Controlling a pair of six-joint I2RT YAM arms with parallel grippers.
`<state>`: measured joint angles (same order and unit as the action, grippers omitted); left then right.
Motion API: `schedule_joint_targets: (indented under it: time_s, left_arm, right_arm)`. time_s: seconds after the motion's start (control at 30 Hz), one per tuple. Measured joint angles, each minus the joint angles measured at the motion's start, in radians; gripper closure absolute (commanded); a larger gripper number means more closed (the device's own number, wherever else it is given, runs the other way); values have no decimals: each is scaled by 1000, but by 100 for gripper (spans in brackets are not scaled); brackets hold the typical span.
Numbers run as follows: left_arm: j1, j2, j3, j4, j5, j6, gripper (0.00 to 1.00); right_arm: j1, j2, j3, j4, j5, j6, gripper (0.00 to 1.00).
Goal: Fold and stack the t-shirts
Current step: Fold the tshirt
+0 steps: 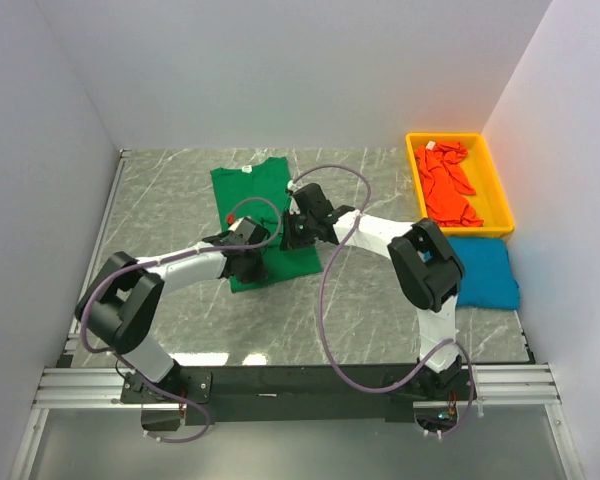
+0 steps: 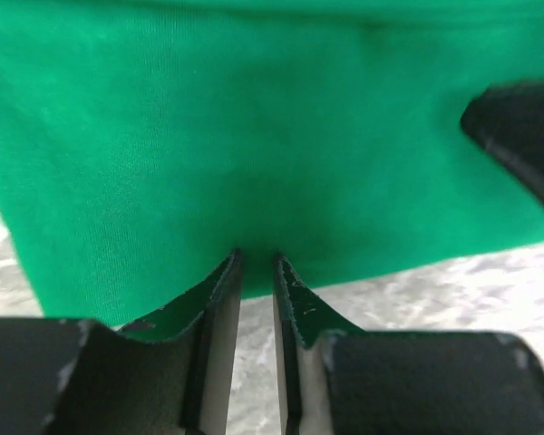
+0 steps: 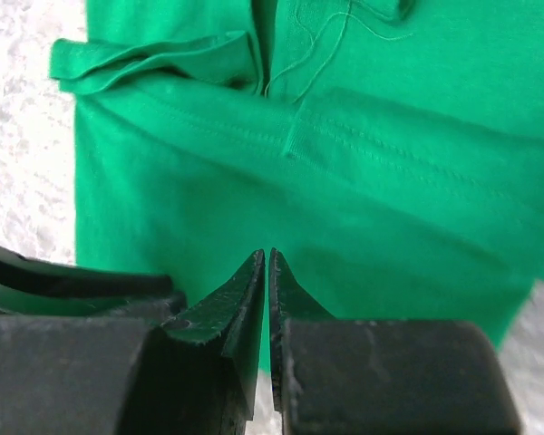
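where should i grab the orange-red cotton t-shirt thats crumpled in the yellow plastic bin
Pinch a raised fold near the middle of the orange-red cotton t-shirt, coming straight down from above. It lies crumpled inside the yellow plastic bin, whose walls block any sideways approach. The right gripper, now on the green cotton t-shirt, is the nearer one.

From above, the left arm [image 1: 180, 266] is covering the near part of the green t-shirt [image 1: 255, 185], and the right arm [image 1: 380, 232] is hiding a corner of the blue t-shirt [image 1: 490, 275]. A dark blurred shape [image 2: 523, 127] is being cut off by the left wrist view's right edge.
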<state>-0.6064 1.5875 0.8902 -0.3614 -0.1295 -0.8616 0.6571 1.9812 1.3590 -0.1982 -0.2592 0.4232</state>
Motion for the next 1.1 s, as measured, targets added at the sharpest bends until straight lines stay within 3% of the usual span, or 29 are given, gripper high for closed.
schedule_joint_targets:
  time_s: [0.37, 0.77, 0.9, 1.1]
  left_arm:
    - [-14, 28, -33, 77, 24, -21, 79]
    - [-36, -66, -128, 92, 39, -51, 75]
    - [-45, -122, -148, 14, 48, -64, 64]
    - [-45, -245, -141, -76, 43, -71, 53]
  right_arm:
    - [-4, 136, 65, 72, -12, 5, 86]
    - [-90, 430, 663, -72, 39, -13, 73]
    - [-116, 365, 608, -51, 21, -12, 64]
    - [-116, 116, 253, 28, -108, 5, 61]
